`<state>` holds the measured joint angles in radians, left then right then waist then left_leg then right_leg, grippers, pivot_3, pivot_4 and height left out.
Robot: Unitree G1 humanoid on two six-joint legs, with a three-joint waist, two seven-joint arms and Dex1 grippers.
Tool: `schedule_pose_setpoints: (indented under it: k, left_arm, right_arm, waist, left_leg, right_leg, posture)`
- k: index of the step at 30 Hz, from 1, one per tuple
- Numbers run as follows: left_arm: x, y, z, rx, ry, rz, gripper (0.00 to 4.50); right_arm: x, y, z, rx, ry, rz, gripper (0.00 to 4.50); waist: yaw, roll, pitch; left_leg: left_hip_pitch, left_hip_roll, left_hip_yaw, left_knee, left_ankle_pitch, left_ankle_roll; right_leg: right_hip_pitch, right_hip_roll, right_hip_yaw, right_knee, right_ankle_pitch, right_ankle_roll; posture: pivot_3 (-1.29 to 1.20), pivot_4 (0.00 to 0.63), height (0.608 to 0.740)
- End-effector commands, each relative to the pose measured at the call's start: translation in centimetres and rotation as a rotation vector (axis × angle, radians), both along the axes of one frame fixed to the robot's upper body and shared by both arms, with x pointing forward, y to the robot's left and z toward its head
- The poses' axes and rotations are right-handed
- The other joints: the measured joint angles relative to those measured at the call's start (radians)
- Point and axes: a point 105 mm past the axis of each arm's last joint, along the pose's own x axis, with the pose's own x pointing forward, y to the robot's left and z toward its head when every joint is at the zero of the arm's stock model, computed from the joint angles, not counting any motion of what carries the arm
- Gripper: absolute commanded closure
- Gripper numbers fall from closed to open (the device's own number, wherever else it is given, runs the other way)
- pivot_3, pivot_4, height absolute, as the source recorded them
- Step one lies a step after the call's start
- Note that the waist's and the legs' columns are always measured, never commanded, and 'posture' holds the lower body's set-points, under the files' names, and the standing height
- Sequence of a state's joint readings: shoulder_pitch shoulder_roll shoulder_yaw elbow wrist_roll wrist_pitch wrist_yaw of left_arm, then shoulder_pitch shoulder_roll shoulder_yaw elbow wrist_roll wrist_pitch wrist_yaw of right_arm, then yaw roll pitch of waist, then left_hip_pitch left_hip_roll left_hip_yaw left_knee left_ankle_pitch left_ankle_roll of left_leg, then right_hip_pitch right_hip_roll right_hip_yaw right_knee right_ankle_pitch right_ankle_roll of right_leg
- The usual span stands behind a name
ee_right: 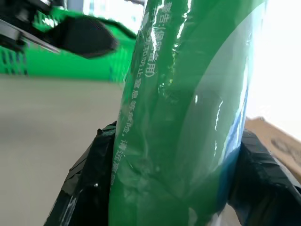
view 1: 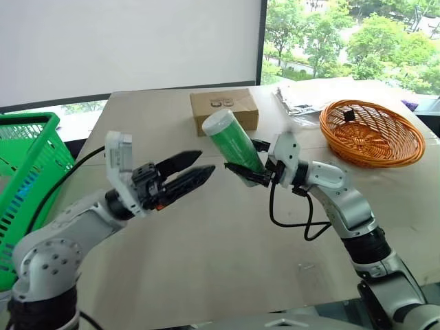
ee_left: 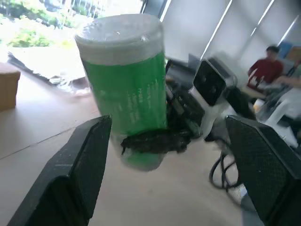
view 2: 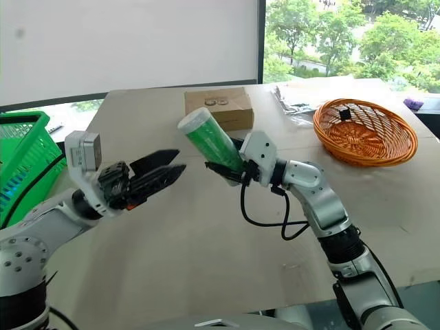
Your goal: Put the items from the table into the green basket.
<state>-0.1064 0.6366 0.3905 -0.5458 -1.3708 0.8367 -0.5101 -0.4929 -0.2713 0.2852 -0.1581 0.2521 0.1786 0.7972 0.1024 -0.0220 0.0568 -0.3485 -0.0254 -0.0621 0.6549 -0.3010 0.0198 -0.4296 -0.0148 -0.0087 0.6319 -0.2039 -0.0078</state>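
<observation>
The green can (view 1: 234,142) is off the table (view 1: 227,240), clamped near its lower end between the right gripper's (view 1: 253,165) two black fingers and tilted, its pale cap up and toward the left. Its glossy wrap carries a column of small white Chinese print, too fine to read. Just beside it the left gripper (view 1: 191,170) hovers with its fingers spread apart, holding nothing. The green basket (view 1: 27,165) stands at the table's left edge. Farther back a brown cardboard box (view 1: 224,110) bears a small dark mark I cannot read, and an orange wicker basket (view 1: 372,133) sits to the right.
</observation>
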Motion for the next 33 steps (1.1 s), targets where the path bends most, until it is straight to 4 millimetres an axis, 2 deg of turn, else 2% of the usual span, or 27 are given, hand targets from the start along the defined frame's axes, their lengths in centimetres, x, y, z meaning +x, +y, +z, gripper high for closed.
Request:
schedule_pose_setpoints:
  k: [1, 10, 21, 24, 25, 27, 29, 30, 32, 33]
  left_arm:
    - [0.0, -0.1, 1.9, -0.096, -0.026, -0.012, 0.52]
    - [0.6, -1.1, 1.5, -0.106, 0.002, -0.034, 0.52]
    - [1.4, -2.1, 0.5, -0.087, 0.027, -0.053, 0.52]
    - [1.7, -1.8, 0.5, -0.107, 0.034, -0.038, 0.52]
    - [1.8, -1.6, 0.5, -0.119, 0.036, -0.035, 1.07]
    - [1.8, -1.5, 0.6, -0.123, 0.035, -0.036, 1.8]
    - [1.9, -1.4, 0.6, -0.123, 0.036, -0.032, 2.16]
    - [2.0, -1.4, 0.6, -0.118, 0.035, -0.029, 2.18]
    - [2.2, -1.4, 0.5, -0.107, 0.034, -0.02, 2.23]
    - [2.2, -1.4, 0.5, -0.105, 0.032, -0.017, 2.27]
  right_arm:
    - [-1.0, 0.8, 1.8, 0.028, -0.11, 0.057, 2.13]
    - [-2.8, 2.3, 1.9, 0.028, -0.128, 0.208, 2.13]
    - [-3.5, 2.6, 2.3, 0.055, -0.112, 0.286, 2.13]
    - [-3.3, 2.7, 2.3, 0.063, -0.103, 0.281, 2.13]
    - [-3.4, 2.7, 2.2, 0.064, -0.098, 0.279, 2.13]
    - [-3.3, 2.6, 2.0, 0.062, -0.084, 0.275, 2.13]
    - [-3.1, 2.6, 1.8, 0.05, -0.075, 0.267, 2.13]
    - [-3.0, 2.6, 1.8, 0.05, -0.074, 0.258, 2.13]
    - [-2.7, 2.6, 1.7, 0.038, -0.055, 0.244, 1.17]
    - [-2.6, 2.6, 1.7, 0.036, -0.049, 0.239, 0.86]
  waist:
    - [-0.001, -0.001, -0.001]
    - [-0.006, -0.001, -0.001]
    - [-0.009, -0.001, -0.001]
    - [-0.011, -0.001, -0.001]
    - [-0.012, -0.001, -0.001]
    - [-0.011, -0.001, -0.001]
    - [-0.011, -0.001, -0.001]
    - [-0.011, -0.001, -0.001]
    - [-0.011, -0.001, -0.001]
    - [-0.011, -0.001, -0.001]
  left_leg:
    - [0.0, -0.001, 0.0, 0.0, 0.0, 0.0]
    - [0.003, -0.002, 0.0, 0.0, 0.003, -0.004]
    - [0.005, 0.001, 0.0, 0.003, 0.007, -0.01]
    - [0.005, 0.001, 0.001, 0.005, 0.007, -0.01]
    - [0.005, 0.001, 0.001, 0.005, 0.007, -0.01]
    - [0.005, 0.002, 0.001, 0.005, 0.007, -0.01]
    - [0.005, 0.002, 0.001, 0.005, 0.007, -0.01]
    - [0.005, 0.002, 0.001, 0.005, 0.007, -0.01]
    - [0.004, 0.002, 0.001, 0.006, 0.007, -0.01]
    - [0.004, 0.002, 0.001, 0.006, 0.007, -0.01]
  right_leg:
    - [0.0, -0.001, 0.0, 0.0, 0.0, 0.0]
    - [0.0, 0.0, 0.001, 0.006, -0.001, -0.001]
    - [0.0, 0.005, 0.002, 0.011, 0.002, -0.004]
    - [0.0, 0.006, 0.002, 0.012, 0.002, -0.004]
    - [0.0, 0.006, 0.002, 0.012, 0.002, -0.004]
    - [0.0, 0.006, 0.002, 0.012, 0.002, -0.004]
    - [0.0, 0.006, 0.002, 0.012, 0.002, -0.004]
    - [0.0, 0.006, 0.002, 0.012, 0.002, -0.004]
    - [0.0, 0.006, 0.002, 0.012, 0.002, -0.004]
    - [0.0, 0.006, 0.002, 0.012, 0.002, -0.004]
  posture:
    - [0.18, 0.0, 0.74]
    - [0.17, 0.0, 0.74]
    - [0.16, 0.0, 0.74]
    - [0.15, 0.0, 0.74]
    - [0.15, 0.0, 0.74]
    - [0.15, 0.0, 0.74]
    - [0.15, 0.0, 0.74]
    - [0.15, 0.0, 0.74]
    - [0.15, 0.0, 0.74]
    - [0.15, 0.0, 0.74]
